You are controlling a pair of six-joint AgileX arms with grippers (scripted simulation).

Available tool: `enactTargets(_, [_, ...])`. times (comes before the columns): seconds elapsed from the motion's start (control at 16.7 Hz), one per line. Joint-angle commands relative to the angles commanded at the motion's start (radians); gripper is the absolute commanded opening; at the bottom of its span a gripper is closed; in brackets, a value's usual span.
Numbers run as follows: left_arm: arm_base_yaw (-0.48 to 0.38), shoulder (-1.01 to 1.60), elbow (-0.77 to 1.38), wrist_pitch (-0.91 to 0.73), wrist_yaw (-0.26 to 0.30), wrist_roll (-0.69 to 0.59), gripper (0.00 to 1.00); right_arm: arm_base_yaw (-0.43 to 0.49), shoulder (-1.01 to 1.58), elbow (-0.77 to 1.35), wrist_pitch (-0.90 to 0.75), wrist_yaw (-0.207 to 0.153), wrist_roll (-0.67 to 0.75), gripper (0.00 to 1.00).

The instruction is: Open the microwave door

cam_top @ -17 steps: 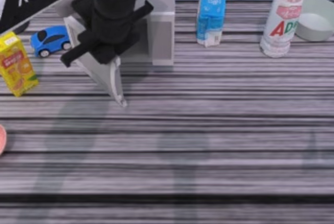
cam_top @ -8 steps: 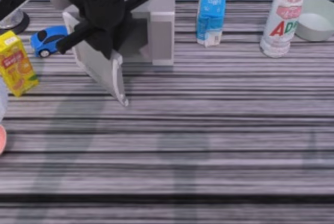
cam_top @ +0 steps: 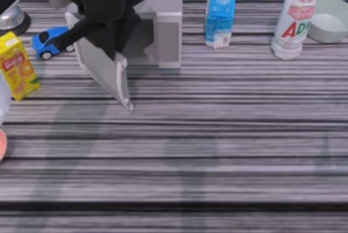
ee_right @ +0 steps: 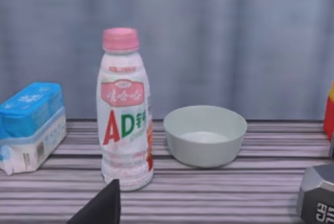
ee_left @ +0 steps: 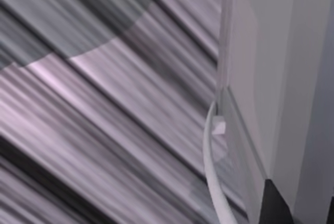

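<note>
Counter: a striped grey surface is lying bare across the near half of the top view.
Microwave door: it is standing swung partly open, angling out from the microwave's front toward the near right, its pale handle strip at the free near edge.
Door in the left wrist view: the panel's edge and curved handle are showing close up against the striped counter.
Left hand: it is hanging over the open door and the microwave's front opening; I cannot tell whether its fingers are apart or together, since the black arm is covering them.
Microwave: it is sitting at the far left of the counter, its grey control strip facing the near side.
Yellow juice carton: it is standing at the left edge.
Blue toy car: it is sitting just left of the door.
Blue carton: it is standing right of the microwave, well apart.
Pink-capped bottle: it is standing upright at the far right, just beside the pale bowl.
Right hand: it is sitting outside the top view; its wrist camera is looking at the bottle, bowl and blue carton.
</note>
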Motion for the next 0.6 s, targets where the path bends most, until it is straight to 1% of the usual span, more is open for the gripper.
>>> enactTargets(0.18, [-0.004,0.002,-0.004,0.008,-0.001,-0.002,0.00,0.000,0.000,0.000,0.000,0.000,0.000,1.00])
enactTargets(0.48, [0.001,-0.020,-0.108,0.088,0.000,0.000,0.00,0.000,0.000,0.000,0.000,0.000,0.000,1.00])
enactTargets(0.6, [0.001,-0.021,-0.115,0.094,0.000,0.000,0.00,0.000,0.000,0.000,0.000,0.000,0.000,1.00])
